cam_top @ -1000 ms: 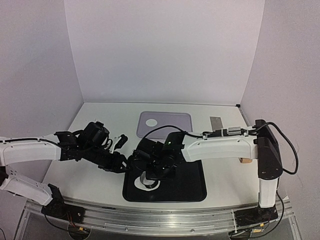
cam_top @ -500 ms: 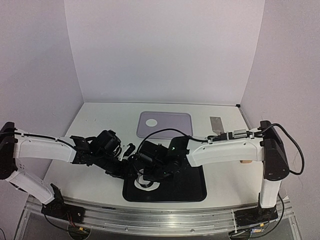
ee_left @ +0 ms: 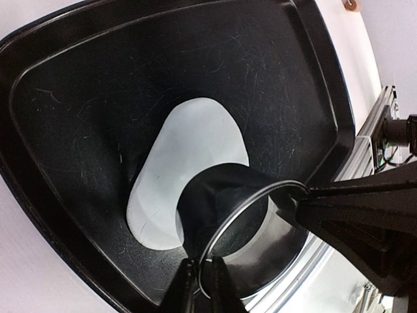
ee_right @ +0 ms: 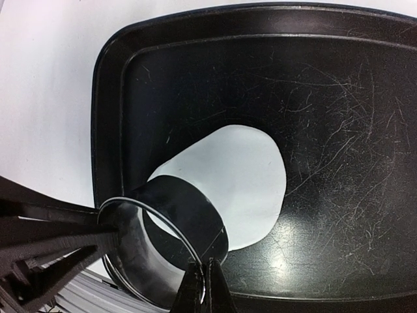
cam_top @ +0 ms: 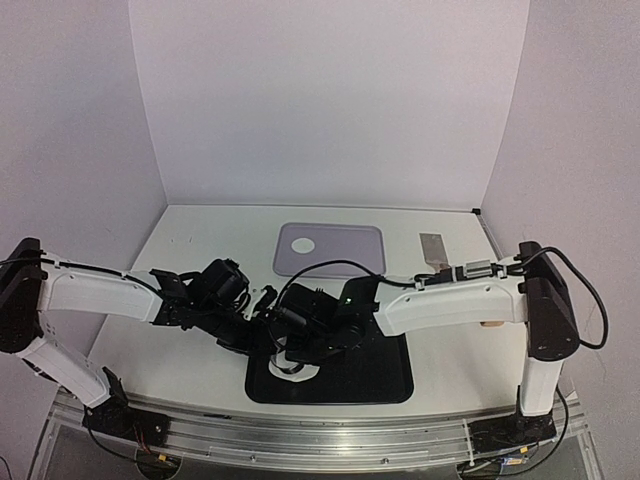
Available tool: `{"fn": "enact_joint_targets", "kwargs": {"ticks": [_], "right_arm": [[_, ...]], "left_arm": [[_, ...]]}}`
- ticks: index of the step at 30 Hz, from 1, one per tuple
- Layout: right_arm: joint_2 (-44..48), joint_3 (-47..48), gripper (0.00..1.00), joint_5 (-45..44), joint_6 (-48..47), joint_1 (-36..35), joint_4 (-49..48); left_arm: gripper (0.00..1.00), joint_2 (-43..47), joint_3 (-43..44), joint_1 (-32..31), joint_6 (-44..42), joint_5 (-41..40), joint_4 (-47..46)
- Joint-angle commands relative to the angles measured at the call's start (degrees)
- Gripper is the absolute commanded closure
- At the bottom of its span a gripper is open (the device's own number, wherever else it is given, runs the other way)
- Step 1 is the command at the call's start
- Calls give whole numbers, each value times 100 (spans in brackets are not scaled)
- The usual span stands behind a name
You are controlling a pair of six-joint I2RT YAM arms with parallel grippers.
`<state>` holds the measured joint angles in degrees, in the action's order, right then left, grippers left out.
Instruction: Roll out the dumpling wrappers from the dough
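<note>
Both arms have shifted only a little over the black tray since a second ago, the left one sinking to meet its partner at the tray's near-left corner. That black tray (cam_top: 385, 375) lies at the front of the white counter, its inside heavily scratched. Behind it, towards the back wall, sits a pale grey tray (cam_top: 350, 240). On the black tray lies a white dough sheet (ee_left: 195, 143), a smooth oval pressed flat. A steel ring (ee_right: 182, 202) stands tilted over one end of that sheet, its dark wall covering part of the white. The left hand (ee_left: 202, 290) is still closing on the ring's rim, the thin wall between its two fingertips. The right hand (ee_right: 203, 287) grips the rim at another spot, its fingers drawn tight together around the metal. One finished dumpling wrapper (cam_top: 303, 243), a small white disc, rests in the left part of the grey tray, well apart from both hands.
</note>
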<state>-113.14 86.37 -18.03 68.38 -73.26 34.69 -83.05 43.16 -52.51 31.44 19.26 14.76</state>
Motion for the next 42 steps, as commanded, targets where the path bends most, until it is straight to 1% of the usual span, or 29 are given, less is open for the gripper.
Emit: {"fn": "enact_joint_targets", "kwargs": {"ticks": [1,8,17,29,42], "right_arm": [[240,-128,100,30,97,72,-368],[266,-371,100,172,137,237,-547],[321,-753,100,421,368,508,-554],[186,-893,100,587,297,690,-543],[-144,-938,100,751,288,859,-552]], "left_arm": [[100,-129,218,-17,-58,82,-44],[100,-169,326,-10,20,245,-53],[100,-306,413,-53,9,377,-94],[100,-585,428,-144,-79,521,-238],[100,-845,383,-141,-172,487,-167]]}}
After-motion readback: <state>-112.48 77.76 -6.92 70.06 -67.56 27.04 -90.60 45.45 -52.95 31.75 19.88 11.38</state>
